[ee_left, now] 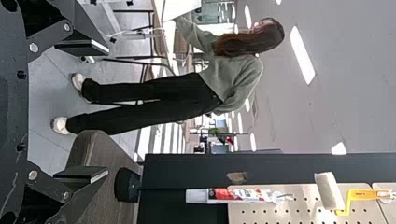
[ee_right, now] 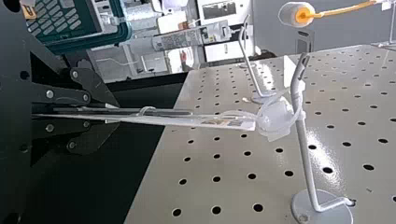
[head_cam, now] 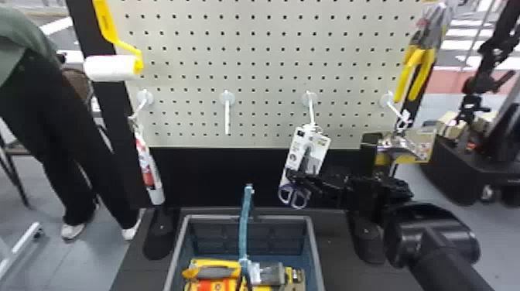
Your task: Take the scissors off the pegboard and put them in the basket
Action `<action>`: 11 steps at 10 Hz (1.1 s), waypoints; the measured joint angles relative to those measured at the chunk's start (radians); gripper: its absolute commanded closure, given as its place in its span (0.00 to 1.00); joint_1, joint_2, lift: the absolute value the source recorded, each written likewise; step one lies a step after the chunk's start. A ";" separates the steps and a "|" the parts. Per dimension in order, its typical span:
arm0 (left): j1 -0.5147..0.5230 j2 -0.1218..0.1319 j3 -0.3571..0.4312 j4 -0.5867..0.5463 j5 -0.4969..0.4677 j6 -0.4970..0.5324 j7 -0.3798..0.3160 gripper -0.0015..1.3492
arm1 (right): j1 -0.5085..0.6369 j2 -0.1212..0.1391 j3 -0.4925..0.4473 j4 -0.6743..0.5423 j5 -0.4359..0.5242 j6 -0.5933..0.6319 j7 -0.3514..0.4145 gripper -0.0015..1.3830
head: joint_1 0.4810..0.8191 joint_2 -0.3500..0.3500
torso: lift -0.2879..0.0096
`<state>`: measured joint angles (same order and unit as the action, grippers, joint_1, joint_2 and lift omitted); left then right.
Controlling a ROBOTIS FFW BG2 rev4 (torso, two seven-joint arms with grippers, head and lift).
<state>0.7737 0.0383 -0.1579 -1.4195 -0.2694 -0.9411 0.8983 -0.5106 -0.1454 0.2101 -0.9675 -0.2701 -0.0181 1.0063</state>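
1. Spanning the back, the pegboard [head_cam: 267, 83] carries the scissors [head_cam: 295, 195] near its bottom edge, towards the right corner.
2. Below that edge stands the basket [head_cam: 278, 217].
3. The left pincer [ee_left: 100, 111] is wide open, with nothing in it.
4. The right pincer [ee_right: 112, 113] is closed on the scissors, pinching their card flat.
5. The scissors look light and rigid; their card, probably slick and bendable, is best held across both faces, close to the blades.
6. The hook [ee_right: 303, 154] runs through the clear tie [ee_right: 278, 116], which could snag.
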 measured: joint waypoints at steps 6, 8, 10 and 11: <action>0.002 0.003 -0.003 0.000 0.003 -0.001 0.000 0.27 | 0.009 0.001 0.000 -0.029 -0.001 0.016 0.000 0.86 | 0.20 0.50 | 0.63; 0.005 0.003 -0.003 0.000 0.007 -0.003 0.001 0.27 | 0.031 0.000 0.000 -0.090 0.001 0.041 -0.003 0.86 | 0.20 0.50 | 0.63; 0.008 0.004 -0.001 0.000 0.009 -0.004 0.001 0.27 | 0.070 -0.008 0.000 -0.176 -0.002 0.076 -0.015 0.86 | 0.20 0.50 | 0.63; 0.009 0.005 -0.001 0.000 0.009 -0.004 0.001 0.27 | 0.091 -0.012 0.000 -0.214 -0.007 0.090 -0.022 0.86 | 0.20 0.50 | 0.63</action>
<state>0.7822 0.0431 -0.1587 -1.4196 -0.2608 -0.9455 0.8989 -0.4197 -0.1576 0.2101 -1.1816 -0.2770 0.0718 0.9843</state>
